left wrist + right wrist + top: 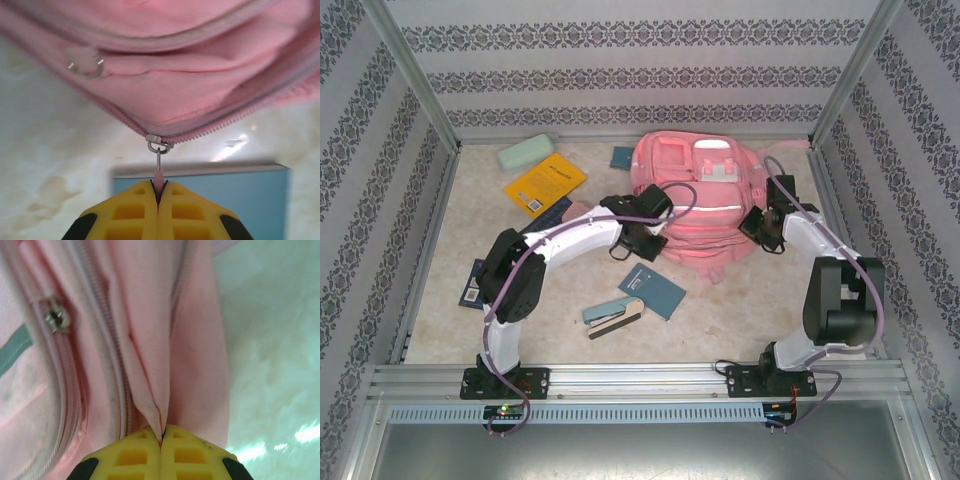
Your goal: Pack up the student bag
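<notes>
Pale marbled worktop [760, 300], patterned walls. Pink bag [695, 195] lies flat toward the far edge, right of centre. Left gripper [159, 189] is clamped fully on the zip pull [158, 176] below the slider [158, 142]. Right gripper [161, 434] is pinched tight on a fabric fold [150, 405] beside the zip.

Judged step: opening the zip. Draw the pull along the tooth line, not away from it, with the right side anchoring the fabric taut. Risk: the thin tab slips out.

Notebook [652, 290] and stapler [612, 315] lie nearer the front edge.

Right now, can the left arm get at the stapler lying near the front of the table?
Probably not yet: its jaws are shut on the zipper pull of the student bag, so it must let go first. Otherwise the stapler lies in the open beside the blue notebook, nothing on it.
</notes>
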Tool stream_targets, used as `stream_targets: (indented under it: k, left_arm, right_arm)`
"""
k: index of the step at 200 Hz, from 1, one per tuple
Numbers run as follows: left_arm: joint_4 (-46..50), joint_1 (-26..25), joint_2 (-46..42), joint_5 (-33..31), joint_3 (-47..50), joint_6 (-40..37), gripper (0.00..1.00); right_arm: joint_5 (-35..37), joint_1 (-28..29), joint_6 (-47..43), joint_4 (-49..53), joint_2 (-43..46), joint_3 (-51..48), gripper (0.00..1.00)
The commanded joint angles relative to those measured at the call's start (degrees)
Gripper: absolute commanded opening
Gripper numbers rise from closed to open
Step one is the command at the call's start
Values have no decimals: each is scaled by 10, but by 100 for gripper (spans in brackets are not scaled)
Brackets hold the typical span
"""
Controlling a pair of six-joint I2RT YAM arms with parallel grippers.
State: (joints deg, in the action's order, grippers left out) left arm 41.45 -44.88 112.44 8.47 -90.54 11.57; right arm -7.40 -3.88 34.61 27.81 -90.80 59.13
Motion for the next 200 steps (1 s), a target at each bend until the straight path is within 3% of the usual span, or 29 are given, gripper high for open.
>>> stream_targets:
  k: [1,11,25,88,154,174,200]
  left_arm:
    - [17,-47,3,57,-29,32,0]
    - [11,-58,21,74,-50,41,0]
    - [0,-69,45,93,-78,49,0]
    - [8,-80,103,118,-152,45,0]
    - [8,-81,103,117,-140,40,0]
    - [8,-81,102,116,-138,39,0]
    - [14,-81,101,101,-133,37,0]
  right_arm:
    - [28,-17,-28,3,2,39,27]
    - [14,-16,-18,-3,23,29,40]
    - [5,-14,-3,-2,52,11,47]
    - [-87,33,122,-32,213,-186,48]
    - [-88,131,263,-103,250,-276,50]
    - [-88,140,259,-104,234,-263,44]
    - [-49,143,237,-82,230,-242,1]
